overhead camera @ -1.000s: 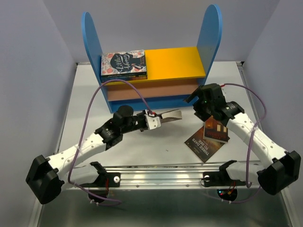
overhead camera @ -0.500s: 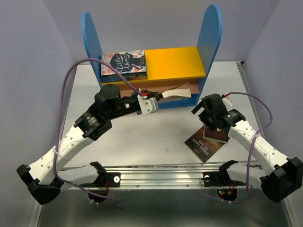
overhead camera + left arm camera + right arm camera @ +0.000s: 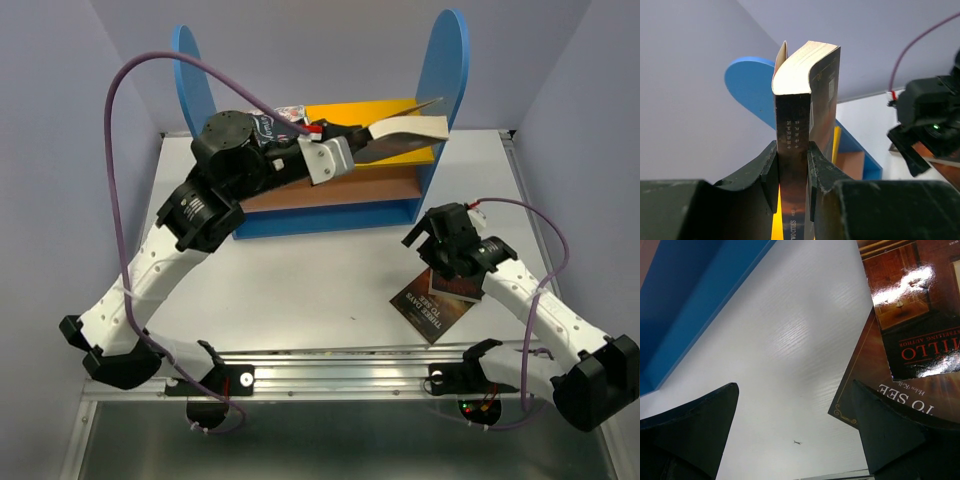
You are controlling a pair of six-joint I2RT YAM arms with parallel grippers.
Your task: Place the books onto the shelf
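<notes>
left fingers [image 3: 767, 172] clamped on book [image 3: 405, 135] above shelf [image 3: 340, 215] | right fingers [image 3: 690, 420] wide apart | risk — floppy book clips the side panel [image 3: 452, 60], slips out

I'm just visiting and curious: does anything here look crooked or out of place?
Yes. The held book in the left gripper splays open, its cover peeling away from the pages. On the table, a red book lies crookedly across a brown book.

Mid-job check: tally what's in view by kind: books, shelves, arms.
Shelf: 1
Books: 4 (held book, red book, Three Days to See, shelf book mostly hidden)
Arms: 2 (left arm, right arm)
Total: 7
</notes>
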